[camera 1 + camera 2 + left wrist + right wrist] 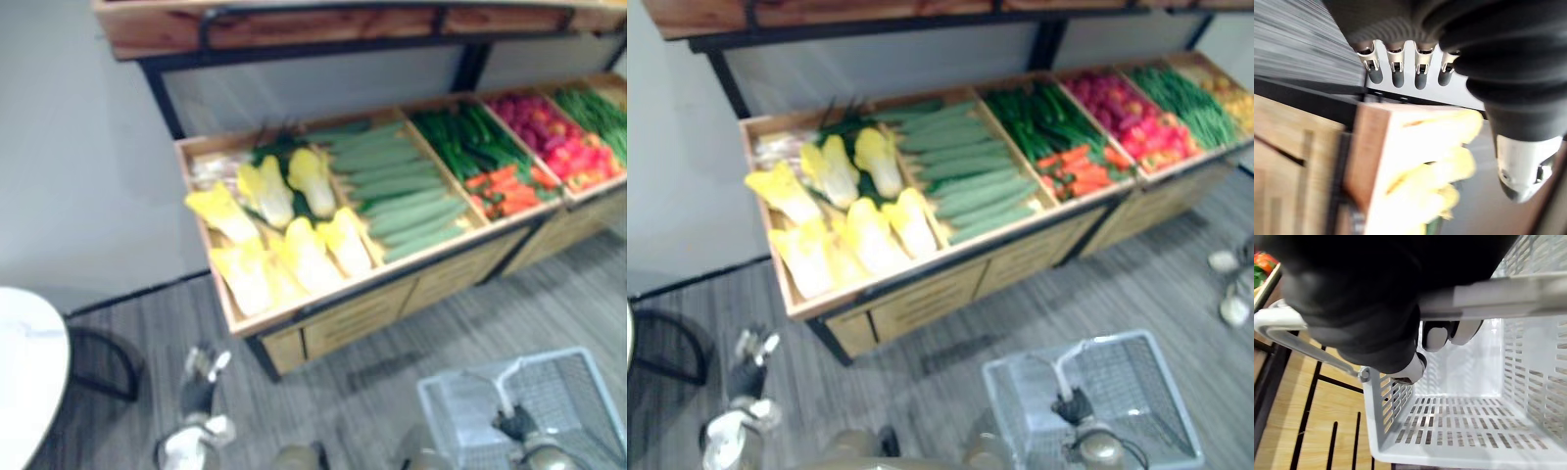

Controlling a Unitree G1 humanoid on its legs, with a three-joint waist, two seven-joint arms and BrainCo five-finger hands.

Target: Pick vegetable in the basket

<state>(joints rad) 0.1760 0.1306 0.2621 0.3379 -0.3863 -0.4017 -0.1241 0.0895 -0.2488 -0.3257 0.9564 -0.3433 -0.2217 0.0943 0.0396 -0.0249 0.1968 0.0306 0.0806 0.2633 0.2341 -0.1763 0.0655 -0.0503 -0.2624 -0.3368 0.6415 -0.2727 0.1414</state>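
Basket [1535, 382] handle [1508, 296] gripped by right hand [1376, 318]; left hand [201, 377] straight-fingered near crate [1369, 161] corner.

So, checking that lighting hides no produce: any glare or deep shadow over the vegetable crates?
Left eye view: yellow leafy cabbages and long green cucumbers evenly lit, no glare, no deep shadow. Right wrist view: white slatted plastic basket bright inside.

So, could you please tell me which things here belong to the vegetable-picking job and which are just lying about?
Job: white basket, its handle gripped by the right hand; open left hand; yellow cabbages, cucumbers, carrots and red vegetables in the wooden stand.
Just about: round white table at the left; wooden shelf above the stand.
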